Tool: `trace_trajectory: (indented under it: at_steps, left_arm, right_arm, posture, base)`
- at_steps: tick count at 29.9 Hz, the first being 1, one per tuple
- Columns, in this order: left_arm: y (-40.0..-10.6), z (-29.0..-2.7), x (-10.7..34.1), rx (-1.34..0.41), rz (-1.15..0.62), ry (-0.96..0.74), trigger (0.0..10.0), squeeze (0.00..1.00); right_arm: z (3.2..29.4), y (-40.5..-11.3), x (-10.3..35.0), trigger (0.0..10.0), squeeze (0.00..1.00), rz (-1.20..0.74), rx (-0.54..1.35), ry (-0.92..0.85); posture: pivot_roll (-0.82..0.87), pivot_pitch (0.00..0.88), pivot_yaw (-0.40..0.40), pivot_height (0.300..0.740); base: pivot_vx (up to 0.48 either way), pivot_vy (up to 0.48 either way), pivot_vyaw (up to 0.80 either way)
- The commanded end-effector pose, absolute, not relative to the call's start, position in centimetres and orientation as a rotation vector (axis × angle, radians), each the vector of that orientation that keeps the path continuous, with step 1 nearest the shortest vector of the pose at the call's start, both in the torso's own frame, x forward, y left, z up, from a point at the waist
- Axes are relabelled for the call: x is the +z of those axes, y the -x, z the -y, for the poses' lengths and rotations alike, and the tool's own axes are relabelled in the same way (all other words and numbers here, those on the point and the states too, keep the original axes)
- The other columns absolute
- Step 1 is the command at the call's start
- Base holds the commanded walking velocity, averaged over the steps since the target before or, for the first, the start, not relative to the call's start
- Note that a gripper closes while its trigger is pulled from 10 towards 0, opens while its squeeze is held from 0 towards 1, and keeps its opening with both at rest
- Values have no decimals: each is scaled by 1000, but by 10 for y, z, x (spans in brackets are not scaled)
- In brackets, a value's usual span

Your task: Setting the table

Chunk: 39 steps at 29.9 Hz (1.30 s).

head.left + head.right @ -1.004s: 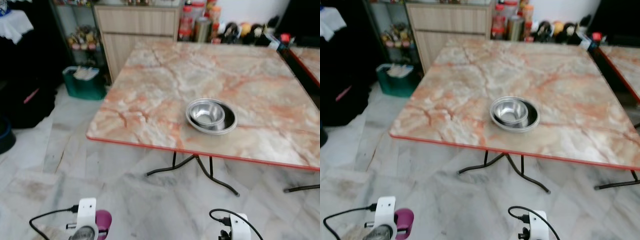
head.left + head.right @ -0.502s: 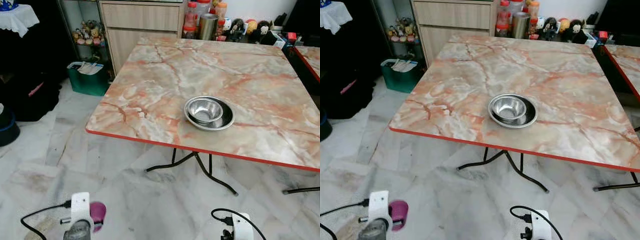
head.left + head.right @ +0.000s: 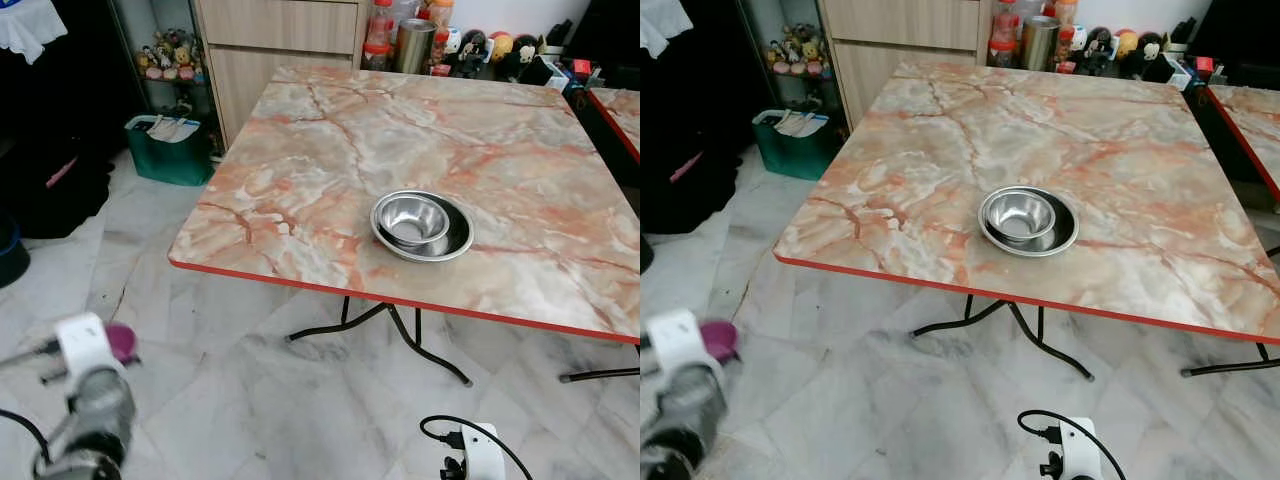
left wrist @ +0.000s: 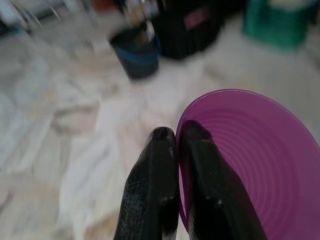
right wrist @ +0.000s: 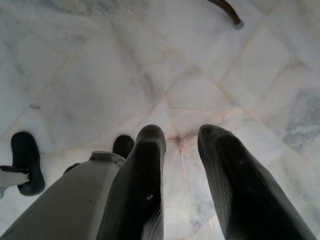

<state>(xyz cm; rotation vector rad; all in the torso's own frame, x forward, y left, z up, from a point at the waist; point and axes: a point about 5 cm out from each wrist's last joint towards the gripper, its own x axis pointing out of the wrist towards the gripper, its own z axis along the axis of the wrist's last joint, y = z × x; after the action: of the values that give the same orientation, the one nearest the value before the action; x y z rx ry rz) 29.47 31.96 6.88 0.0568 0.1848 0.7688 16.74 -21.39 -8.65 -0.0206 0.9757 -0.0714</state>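
left gripper [image 4: 176,137] pinched on the rim of purple bowl [image 4: 250,165], low at near left | table [image 3: 300,170] lies far and right of it, left arm nearer | right gripper [image 5: 180,140] parted, empty, over floor

Table [image 3: 330,150]: smooth, shiny, pink marble look, red edge. Metal bowls [image 3: 421,225]: shiny silver steel. Purple bowl [image 4: 250,165]: smooth plastic with ring lines. Floor [image 3: 250,400]: glossy pale marble tiles. Cabinet [image 3: 280,40]: light wood. Left claw [image 4: 175,137] fingers: black, matt.
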Motion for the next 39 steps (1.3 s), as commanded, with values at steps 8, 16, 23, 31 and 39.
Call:
trace_trajectory:
  at_steps: [8, 16, 23, 31, 39]
  left_arm:
    - [-339, -308, 147, 625, 121, -108, 10000, 0]
    - [-373, -256, 201, 347, 294, -79, 10000, 0]
    - [-386, -214, 218, 153, 316, 91, 10000, 0]
    - [-389, -170, 196, -16, 200, 124, 10000, 0]
    - [-390, -162, 200, -46, 194, 134, 10000, 0]
  right_arm:
    - [215, -164, -88, 10000, 0, -984, -69, 34]
    - [214, -163, -88, 10000, 0, -987, -64, 35]
    - [214, -162, -89, 10000, 0, -987, -69, 34]
    - [214, -163, -88, 10000, 0, -977, -75, 34]
    - [215, -164, -88, 10000, 0, -979, -87, 29]
  posture:
    - [-39, 92, -26, 740]
    - [-44, 78, -20, 740]
    - [-44, 64, -16, 740]
    - [-49, 70, -15, 740]
    - [-42, 92, -15, 740]
  base:
    - [0, 0, 0]
    - [0, 0, 0]
    - [0, 0, 0]
    - [0, 0, 0]
    - [267, 0, -229]
